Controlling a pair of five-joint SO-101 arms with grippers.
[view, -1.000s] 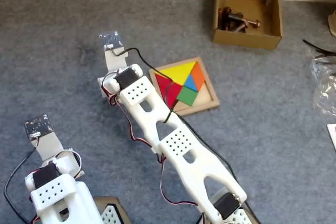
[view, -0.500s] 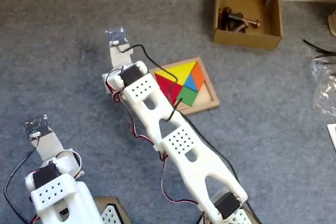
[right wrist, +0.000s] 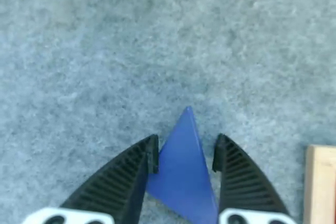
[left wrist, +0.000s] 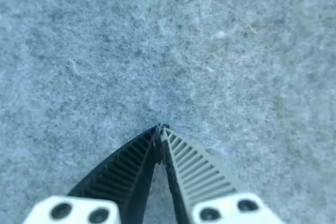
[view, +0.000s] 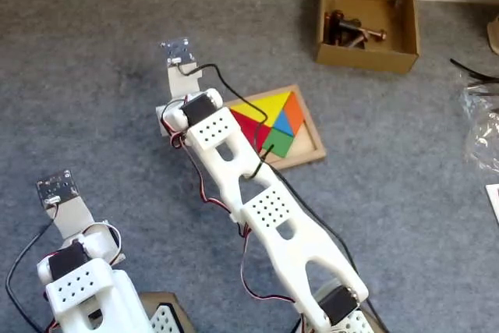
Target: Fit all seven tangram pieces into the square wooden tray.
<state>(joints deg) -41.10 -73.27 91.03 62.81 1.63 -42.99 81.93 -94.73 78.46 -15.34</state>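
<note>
Soft, even light falls on the grey carpet point(view: 78, 76), leaving only faint shadows.

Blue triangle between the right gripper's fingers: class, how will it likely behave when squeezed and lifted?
The blue triangle looks flat and rigid, so it probably won't bend. Lying flat on the grey carpet, it cannot roll. Its slanted edges might slip from the right gripper as it closes.

The right arm point(view: 265, 216) hides one side of the wooden tray point(view: 313, 150).
</note>
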